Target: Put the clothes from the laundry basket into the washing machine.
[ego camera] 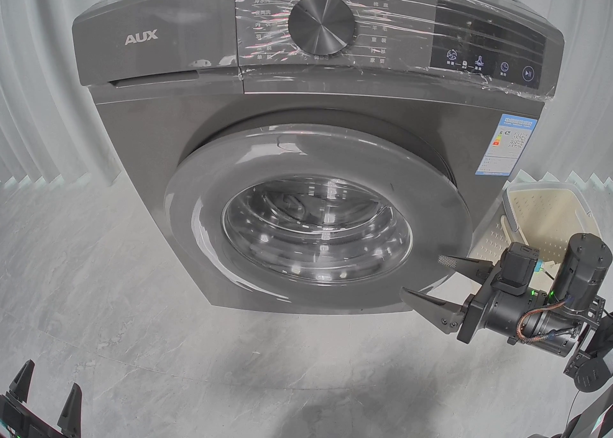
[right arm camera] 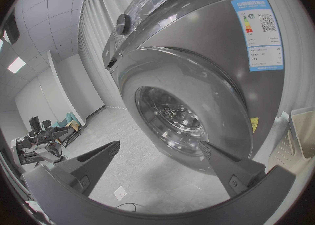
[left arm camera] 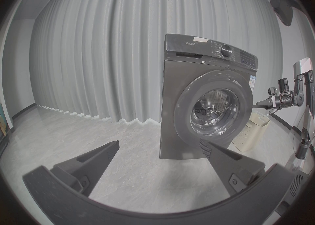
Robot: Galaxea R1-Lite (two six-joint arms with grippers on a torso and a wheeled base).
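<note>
The grey washing machine (ego camera: 306, 158) stands in front of me with its round glass door (ego camera: 317, 228) slightly ajar. A cream perforated laundry basket (ego camera: 552, 215) sits on the floor at the machine's right side, and the part of its inner wall that I see is bare. My right gripper (ego camera: 421, 276) hangs open and holds nothing, level with the door's lower right rim and in front of the basket. My left gripper (ego camera: 51, 376) is open low at the near left, well away from the machine. In the right wrist view the door (right arm camera: 170, 117) lies just beyond the open fingers (right arm camera: 229, 166).
Pale tiled floor (ego camera: 191, 356) spreads in front of and to the left of the machine. A grey pleated curtain (left arm camera: 98, 55) runs behind it. In the left wrist view the basket (left arm camera: 251, 132) is wedged between the machine and the right arm (left arm camera: 279, 99).
</note>
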